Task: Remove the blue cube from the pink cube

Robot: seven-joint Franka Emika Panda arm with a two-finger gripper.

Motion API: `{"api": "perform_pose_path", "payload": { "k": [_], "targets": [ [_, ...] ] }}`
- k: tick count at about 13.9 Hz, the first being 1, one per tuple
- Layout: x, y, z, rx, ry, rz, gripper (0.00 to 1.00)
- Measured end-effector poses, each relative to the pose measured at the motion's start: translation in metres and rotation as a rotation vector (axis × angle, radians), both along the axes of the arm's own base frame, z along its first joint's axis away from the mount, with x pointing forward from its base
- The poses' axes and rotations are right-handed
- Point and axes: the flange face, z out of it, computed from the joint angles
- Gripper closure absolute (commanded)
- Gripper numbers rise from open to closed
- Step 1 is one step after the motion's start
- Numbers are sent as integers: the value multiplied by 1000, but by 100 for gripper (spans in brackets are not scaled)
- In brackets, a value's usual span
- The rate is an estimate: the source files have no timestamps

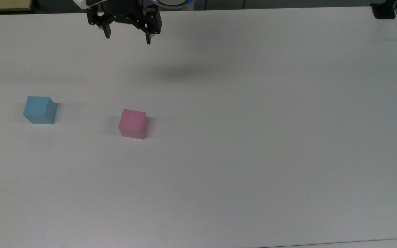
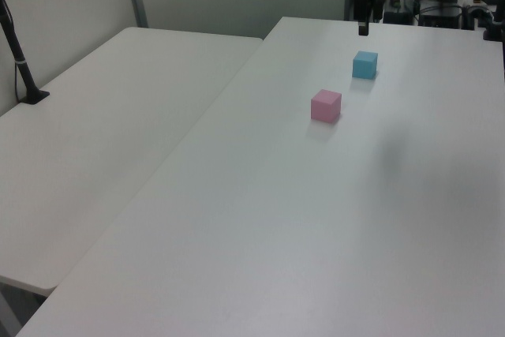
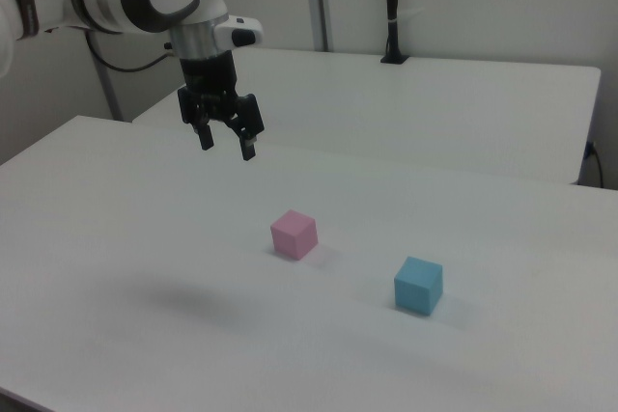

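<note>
A blue cube (image 1: 39, 110) sits on a white worktop (image 1: 253, 137), well apart from a pink cube (image 1: 133, 123) to the top view's right. The gripper (image 1: 128, 39) hangs empty above the worktop's far edge, fingers spread wide.

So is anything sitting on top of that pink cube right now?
No. The pink cube has a bare top; faint specks show on it. The blue cube sits apart on the table. The open gripper is empty.
</note>
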Motion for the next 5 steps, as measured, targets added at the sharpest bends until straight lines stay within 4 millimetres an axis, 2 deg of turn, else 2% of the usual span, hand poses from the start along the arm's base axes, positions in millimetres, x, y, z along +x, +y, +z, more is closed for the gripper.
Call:
{"api": "perform_pose_path", "payload": {
  "k": [5],
  "targets": [
    [-5,-8,11,1,-19,-12,0]
  ]
}}
